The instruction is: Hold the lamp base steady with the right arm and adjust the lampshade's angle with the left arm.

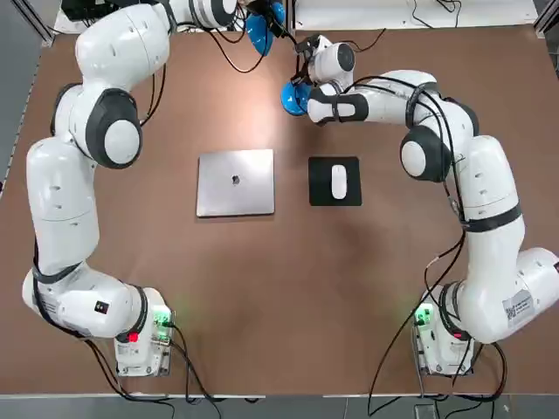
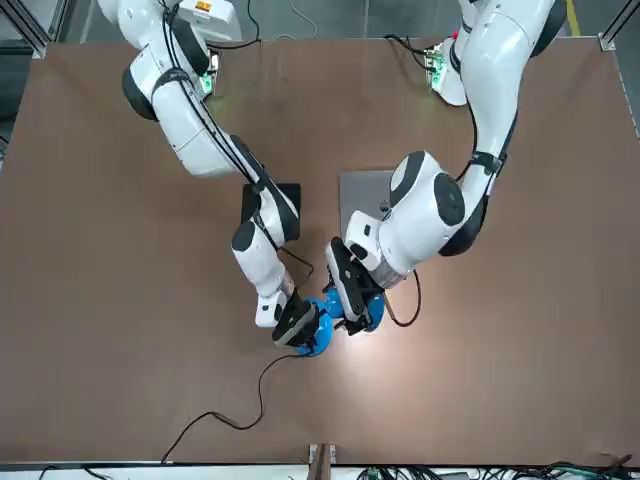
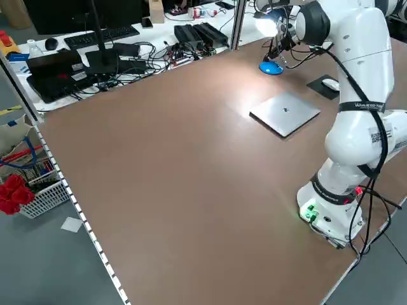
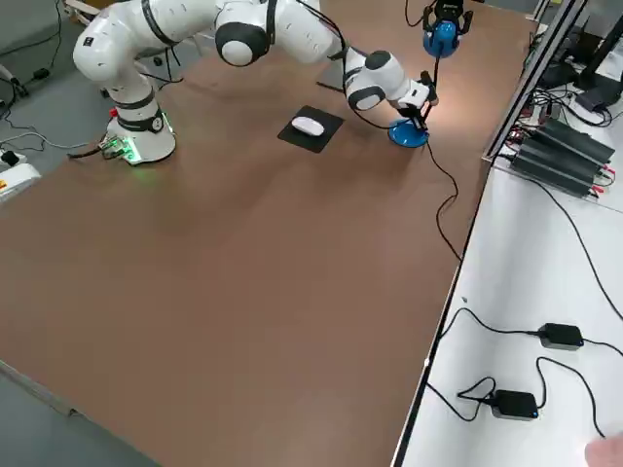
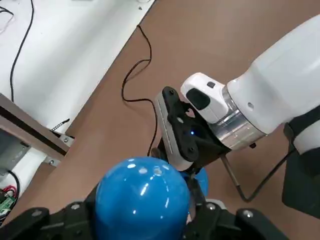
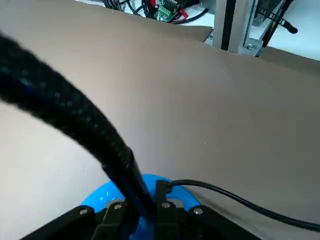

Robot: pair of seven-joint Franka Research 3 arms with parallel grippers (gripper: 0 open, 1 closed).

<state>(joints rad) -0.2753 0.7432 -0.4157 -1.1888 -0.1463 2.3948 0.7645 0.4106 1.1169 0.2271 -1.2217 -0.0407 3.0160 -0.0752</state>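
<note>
Blue lamp base [image 1: 293, 98] sits at the table's far edge, pinned by the clenched right gripper [image 6: 142, 212] to prevent sliding. Left gripper [image 5: 142, 217] straddles the lampshade [image 5: 142, 197], jaws around it; firm contact cannot be confirmed.

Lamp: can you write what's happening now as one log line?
right claw: on lamp base | left claw: around lampshade | lamp: lit

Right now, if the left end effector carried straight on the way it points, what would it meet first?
The lampshade: it already sits between the left end effector fingers. Beyond it lies the right end effector on the lamp base, though depth is uncertain.
</note>
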